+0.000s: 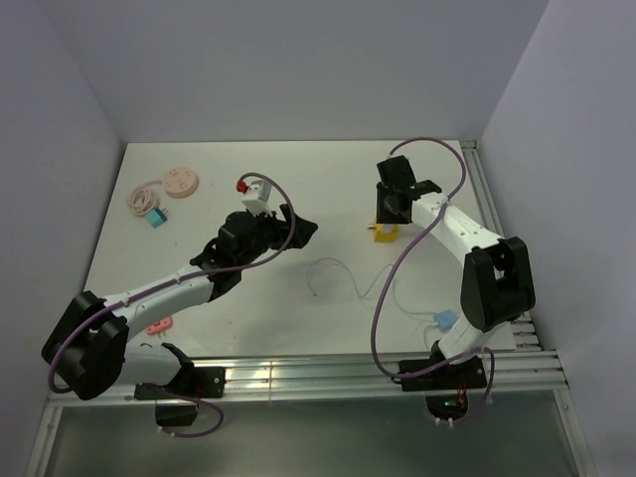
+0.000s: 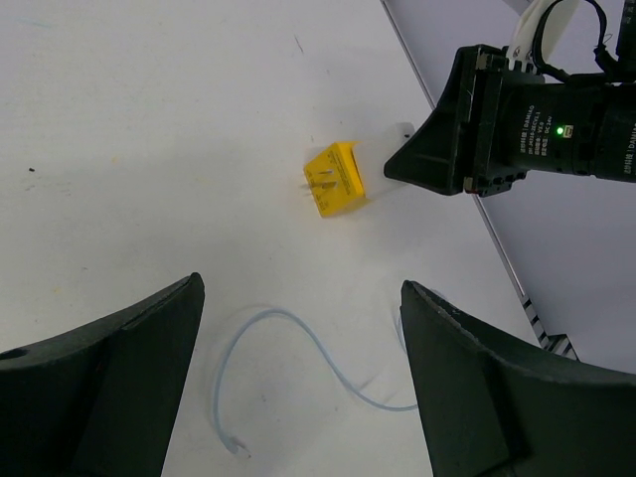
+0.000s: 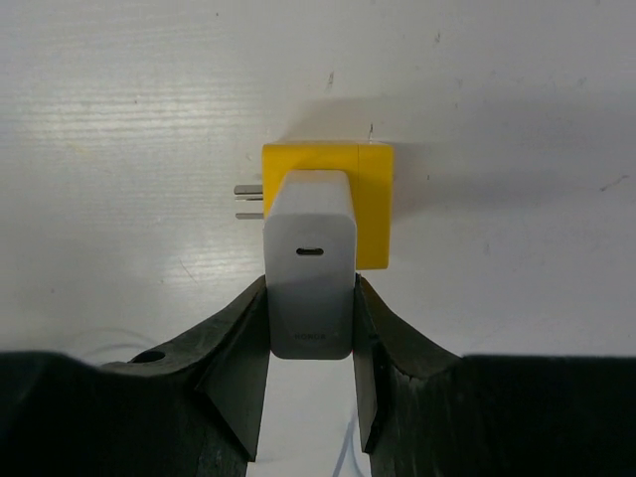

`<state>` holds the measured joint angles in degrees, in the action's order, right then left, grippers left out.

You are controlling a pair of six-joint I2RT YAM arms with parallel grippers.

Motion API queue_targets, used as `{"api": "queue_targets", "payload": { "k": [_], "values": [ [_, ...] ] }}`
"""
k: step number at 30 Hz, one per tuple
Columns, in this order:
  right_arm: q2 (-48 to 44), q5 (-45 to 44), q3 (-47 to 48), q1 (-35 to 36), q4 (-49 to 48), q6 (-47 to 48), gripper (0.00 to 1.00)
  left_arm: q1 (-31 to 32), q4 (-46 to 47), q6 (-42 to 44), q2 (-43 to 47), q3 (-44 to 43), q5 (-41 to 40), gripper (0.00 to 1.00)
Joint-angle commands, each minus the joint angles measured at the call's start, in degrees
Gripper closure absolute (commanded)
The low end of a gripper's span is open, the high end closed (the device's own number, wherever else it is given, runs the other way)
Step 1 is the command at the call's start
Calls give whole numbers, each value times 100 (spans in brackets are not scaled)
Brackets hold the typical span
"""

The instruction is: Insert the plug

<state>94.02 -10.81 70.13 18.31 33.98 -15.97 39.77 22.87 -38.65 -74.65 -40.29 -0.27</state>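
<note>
My right gripper [image 3: 310,290] is shut on a white charger plug [image 3: 309,260] with a USB-C slot in its end. The plug sits against a yellow adapter block [image 3: 374,199] lying on the table, with two metal prongs [image 3: 247,202] sticking out of its left side. In the top view the right gripper [image 1: 389,217] points down over the yellow block [image 1: 386,235]. My left gripper [image 1: 301,230] is open and empty, hovering left of it. The left wrist view shows the yellow block [image 2: 335,179] beyond the open left gripper [image 2: 300,290].
A thin pale-blue cable [image 1: 338,274] curls on the table between the arms, ending in a blue connector [image 1: 445,320]. A pink disc [image 1: 182,183], a coiled cord [image 1: 142,197] and a teal connector [image 1: 156,219] lie at the back left.
</note>
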Motion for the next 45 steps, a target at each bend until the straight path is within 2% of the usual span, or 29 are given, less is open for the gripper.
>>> {"api": "queue_targets", "payload": {
  "k": [1,5,8,10,14,15,17,18,20,21,24,26,32,36,40,45],
  "values": [
    [688,193,-693,59,400,-231,100,-13,218,24,223,56,54,15],
    [749,430,-843,68,346,-205,100,-22,209,34,241,65,54,14],
    [864,465,-571,15,574,-74,100,-13,235,16,241,65,54,14],
    [733,501,-386,6,636,32,100,-13,244,16,241,57,80,14],
    [154,27,-324,33,391,14,99,-22,253,16,232,65,80,14],
    [91,-122,-324,33,321,32,91,-22,253,16,232,57,89,14],
    [21,-307,-237,50,250,15,84,-22,261,16,206,48,98,14],
    [11,-360,-149,59,224,41,72,-22,253,7,214,39,115,14],
    [81,-422,-17,59,179,32,61,-22,244,16,214,30,124,14],
    [125,-483,149,59,214,23,51,-22,244,16,223,30,133,15],
    [222,-606,413,59,250,23,45,-13,209,24,241,30,98,14],
    [257,-642,528,59,302,23,35,-22,191,25,250,22,98,14],
    [126,-458,766,77,224,32,33,-22,226,-2,232,13,124,14],
    [195,-396,941,77,249,76,35,-13,244,-2,223,22,133,14],
    [468,-369,1231,68,373,32,41,-13,235,7,241,39,124,14],
    [653,-378,1416,68,346,15,52,-22,218,33,320,92,63,14]
  ]
}}
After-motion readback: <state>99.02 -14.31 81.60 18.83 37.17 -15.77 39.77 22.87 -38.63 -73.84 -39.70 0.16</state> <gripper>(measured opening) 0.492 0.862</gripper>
